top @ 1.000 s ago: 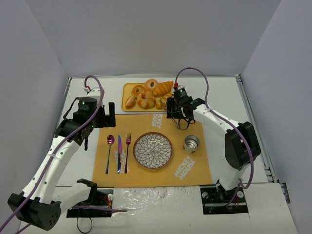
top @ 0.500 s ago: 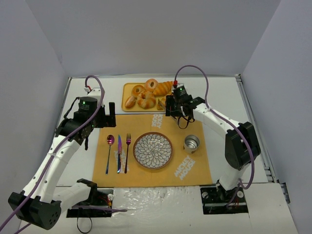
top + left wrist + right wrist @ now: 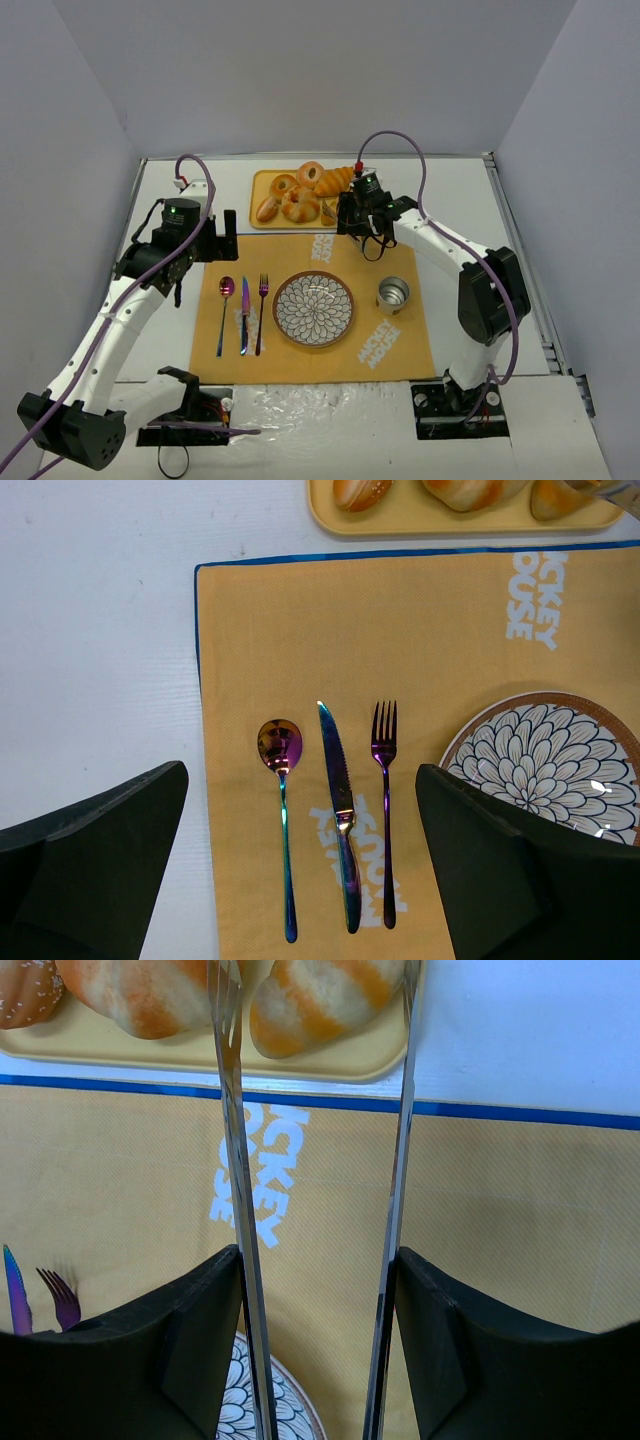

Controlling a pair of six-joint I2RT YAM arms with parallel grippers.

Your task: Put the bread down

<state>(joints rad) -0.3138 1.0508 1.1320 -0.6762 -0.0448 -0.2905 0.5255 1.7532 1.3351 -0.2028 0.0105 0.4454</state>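
Here right gripper clamps tongs, tips straddling bread; left gripper spread.

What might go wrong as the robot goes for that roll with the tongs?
1. The tongs straddle the bread, but one tip runs right beside a bigger roll; it may snag or drag that one too.
2. The thin, smooth tips may let the bread slip on the way to the plate.
3. The cup stands near the plate; a low swing might knock it.
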